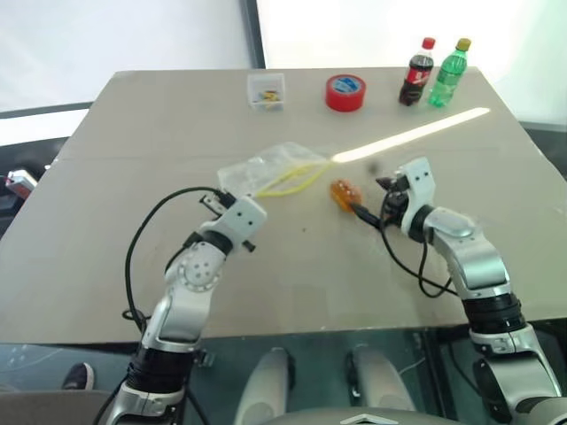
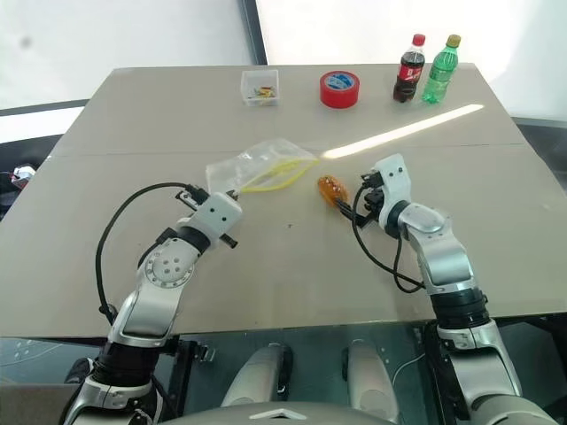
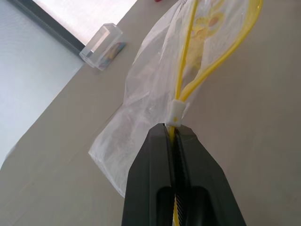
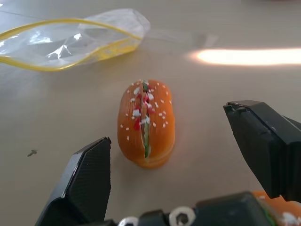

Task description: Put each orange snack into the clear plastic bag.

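Observation:
The clear plastic bag lies crinkled in the middle of the table, its yellow seal strip bowed into an open loop. My left gripper is shut on that strip at the bag's near corner. One orange snack, a glossy seeded bun, rests on the table just right of the bag's mouth. My right gripper is open, its fingers spread wide on either side of the snack without touching it. A second orange snack peeks out beneath the right finger. A yellow item shows through the bag.
Along the far edge stand a small clear box, a red tape roll, a cola bottle and a green bottle. A bright strip of sunlight crosses the table right of the bag.

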Robot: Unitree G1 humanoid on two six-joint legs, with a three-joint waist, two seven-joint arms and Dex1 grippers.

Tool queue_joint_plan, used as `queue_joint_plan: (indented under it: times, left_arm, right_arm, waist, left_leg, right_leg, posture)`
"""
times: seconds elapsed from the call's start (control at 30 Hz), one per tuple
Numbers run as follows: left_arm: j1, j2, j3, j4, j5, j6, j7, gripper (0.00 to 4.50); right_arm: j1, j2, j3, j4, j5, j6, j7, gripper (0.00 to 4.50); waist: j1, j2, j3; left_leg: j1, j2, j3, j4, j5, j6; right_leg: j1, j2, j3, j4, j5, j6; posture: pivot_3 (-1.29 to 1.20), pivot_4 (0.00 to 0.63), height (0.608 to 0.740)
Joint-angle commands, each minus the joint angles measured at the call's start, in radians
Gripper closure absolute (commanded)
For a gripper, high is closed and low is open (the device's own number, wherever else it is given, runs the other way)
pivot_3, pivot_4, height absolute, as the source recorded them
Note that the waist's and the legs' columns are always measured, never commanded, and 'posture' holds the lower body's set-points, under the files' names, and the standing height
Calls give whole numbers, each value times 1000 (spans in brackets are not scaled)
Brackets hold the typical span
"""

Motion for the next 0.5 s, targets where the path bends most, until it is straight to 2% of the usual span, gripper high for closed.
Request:
queue_joint_plan:
  times: [0.03,0.5]
  left_arm:
    - [-13,12,19,-30,-7,-13,10,4500]
    - [-34,7,1,-14,-7,-22,16,4500]
  right_arm:
    - [-27,31,2,-12,44,40,-4,75]
    - [-123,86,15,202,30,-12,-78,75]
  waist:
    - [0,0,0]
    - [1,0,0]
  left_leg:
    - [0,0,0,0,0,0]
    - [-1,-1,1,0,0,0]
  right_leg:
    - [0,0,0,0,0,0]
    - [0,-1,1,-1,0,0]
  posture:
    - [0,150,740]
    - [0,150,740]
